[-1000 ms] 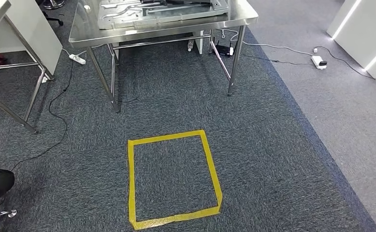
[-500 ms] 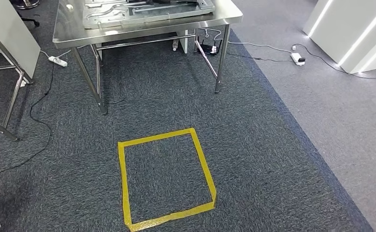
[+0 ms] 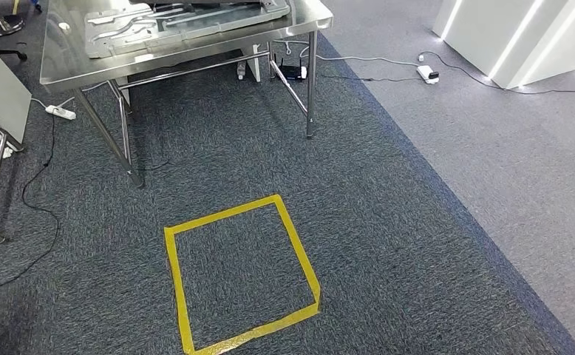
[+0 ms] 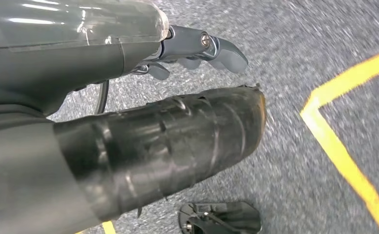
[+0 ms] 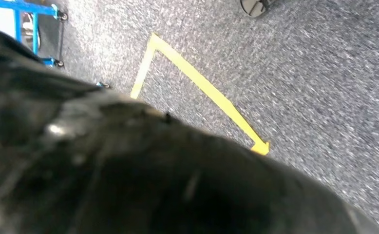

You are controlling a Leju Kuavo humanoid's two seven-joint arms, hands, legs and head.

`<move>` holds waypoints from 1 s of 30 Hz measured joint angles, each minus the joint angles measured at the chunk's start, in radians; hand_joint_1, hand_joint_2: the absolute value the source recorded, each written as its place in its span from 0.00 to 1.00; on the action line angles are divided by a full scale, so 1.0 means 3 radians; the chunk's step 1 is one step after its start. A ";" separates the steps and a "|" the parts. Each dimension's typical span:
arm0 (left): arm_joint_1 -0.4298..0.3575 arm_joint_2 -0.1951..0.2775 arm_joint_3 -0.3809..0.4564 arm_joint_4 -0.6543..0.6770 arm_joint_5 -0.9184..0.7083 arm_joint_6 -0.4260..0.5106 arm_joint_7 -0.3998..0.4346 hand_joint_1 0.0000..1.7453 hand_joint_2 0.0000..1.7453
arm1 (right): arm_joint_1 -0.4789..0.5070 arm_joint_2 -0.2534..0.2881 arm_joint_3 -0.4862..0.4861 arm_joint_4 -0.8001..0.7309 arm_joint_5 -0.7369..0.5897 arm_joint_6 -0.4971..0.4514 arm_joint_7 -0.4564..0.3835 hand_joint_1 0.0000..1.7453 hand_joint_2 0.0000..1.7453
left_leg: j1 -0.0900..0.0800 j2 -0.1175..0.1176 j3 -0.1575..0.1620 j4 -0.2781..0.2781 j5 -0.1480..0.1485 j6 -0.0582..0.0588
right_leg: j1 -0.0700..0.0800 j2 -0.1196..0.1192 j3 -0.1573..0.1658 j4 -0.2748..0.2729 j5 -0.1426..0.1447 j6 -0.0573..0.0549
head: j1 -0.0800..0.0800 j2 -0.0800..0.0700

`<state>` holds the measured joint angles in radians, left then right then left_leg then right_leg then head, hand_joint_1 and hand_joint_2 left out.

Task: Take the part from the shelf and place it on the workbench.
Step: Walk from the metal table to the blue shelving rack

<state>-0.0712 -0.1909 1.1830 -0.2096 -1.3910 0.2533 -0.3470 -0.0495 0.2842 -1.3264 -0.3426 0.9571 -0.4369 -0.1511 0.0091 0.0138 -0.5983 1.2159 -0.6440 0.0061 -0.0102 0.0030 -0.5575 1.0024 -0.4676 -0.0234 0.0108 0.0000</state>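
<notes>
You're carrying nothing in left hand [image 4: 197, 51], fingers open; right hand's state I cannot tell. Worktop [image 3: 196, 44] at 11 o'clock.

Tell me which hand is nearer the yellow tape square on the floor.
Cannot tell. The left hand hangs above the carpet with a corner of the yellow tape square beyond its fingers. A dark blurred mass hides the right hand; tape lies beyond it too.
</notes>
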 joint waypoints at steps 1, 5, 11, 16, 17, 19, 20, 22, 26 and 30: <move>0.0006 0.0000 0.0000 0.0000 0.0000 0.0000 0.0005 0.00 0.00 | 0.0002 0.0000 0.0001 0.0005 0.0008 0.0015 0.0002 0.00 0.00 | 0.0005 -0.0010 -0.0082 0.0171 -0.0049 -0.0008 | 0.0001 0.0029 -0.0005 0.0005 0.0001 -0.0001 | 0.0000 0.0000; 0.0027 -0.0001 0.0000 -0.0001 0.0003 0.0004 0.0015 0.00 0.00 | 0.0005 0.0004 0.0004 0.0024 0.0030 0.0040 0.0005 0.00 0.00 | 0.0016 -0.0048 0.0075 -0.0187 0.0281 -0.0008 | -0.0002 0.0169 -0.0011 0.0043 -0.0003 0.0006 | 0.0000 0.0000; 0.0029 -0.0001 0.0000 -0.0001 0.0006 0.0006 0.0016 0.00 0.00 | 0.0004 0.0007 0.0006 0.0027 0.0036 0.0043 0.0005 0.00 0.00 | 0.0019 -0.0093 0.0189 -0.0438 0.0411 0.0000 | -0.0004 0.0202 -0.0014 0.0059 -0.0008 0.0014 | 0.0000 0.0000; 0.0036 -0.0001 0.0003 0.0000 0.0014 0.0010 0.0010 0.00 0.00 | 0.0010 0.0010 0.0017 0.0043 0.0052 0.0083 0.0010 0.00 0.00 | 0.0024 -0.0176 0.0261 -0.0683 0.0438 0.0087 | 0.0000 0.0181 -0.0170 0.0290 -0.0123 0.0125 | 0.0011 0.0000; 0.0038 -0.0002 0.0003 0.0000 0.0017 0.0012 0.0008 0.00 0.00 | 0.0015 0.0011 0.0019 0.0046 0.0061 0.0093 0.0014 0.00 0.00 | 0.0023 -0.0098 0.0262 -0.0695 0.0454 0.0117 | -0.0005 0.0121 -0.0271 0.0488 -0.0227 0.0158 | 0.0015 0.0000; 0.0046 -0.0003 0.0004 0.0000 0.0019 0.0015 0.0007 0.00 0.00 | 0.0021 0.0011 0.0029 0.0050 0.0092 0.0118 0.0023 0.00 0.00 | 0.0022 0.0033 0.0259 -0.0707 0.0468 0.0148 | -0.0014 0.0030 -0.0478 0.0923 -0.0420 0.0197 | 0.0018 0.0000; 0.0047 -0.0003 0.0004 0.0000 0.0019 0.0016 0.0007 0.00 0.00 | 0.0026 0.0011 0.0037 0.0051 0.0110 0.0135 0.0025 0.00 0.00 | 0.0020 0.0077 0.0256 -0.0706 0.0465 0.0148 | -0.0017 0.0020 -0.0510 0.1000 -0.0423 0.0202 | 0.0017 0.0000; 0.0045 -0.0006 0.0004 0.0001 0.0018 0.0017 0.0010 0.00 0.00 | 0.0039 0.0012 0.0054 0.0052 0.0148 0.0165 0.0031 0.00 0.00 | 0.0019 0.0152 0.0263 -0.0704 0.0455 0.0141 | -0.0018 -0.0015 -0.0376 0.0776 -0.0267 0.0196 | 0.0017 0.0000; 0.0044 -0.0022 0.0004 0.0000 0.0000 0.0018 0.0029 0.00 0.00 | 0.0046 0.0019 0.0093 0.0053 0.0244 0.0198 0.0034 0.00 0.00 | -0.0005 0.0271 0.0298 -0.0699 0.0417 0.0083 | 0.0033 -0.0242 0.0002 0.0078 -0.0050 0.0116 | 0.0015 0.0000; 0.0036 -0.0029 0.0004 0.0000 -0.0009 0.0021 0.0041 0.00 0.00 | 0.0060 0.0047 0.0148 0.0059 0.0375 0.0222 0.0040 0.00 0.00 | -0.0001 0.0255 0.0312 -0.0645 0.0344 0.0012 | 0.0022 -0.0114 -0.0003 0.0030 -0.0021 0.0042 | 0.0011 0.0000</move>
<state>-0.0603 -0.1996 1.1841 -0.2097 -1.3936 0.2597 -0.3346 -0.0315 0.2984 -1.2818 -0.3248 1.0697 -0.3704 -0.1391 0.0087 0.0902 -0.5046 1.0225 -0.5409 0.0096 -0.0037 -0.0311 -0.5585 1.0115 -0.4739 -0.0110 0.0141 0.0000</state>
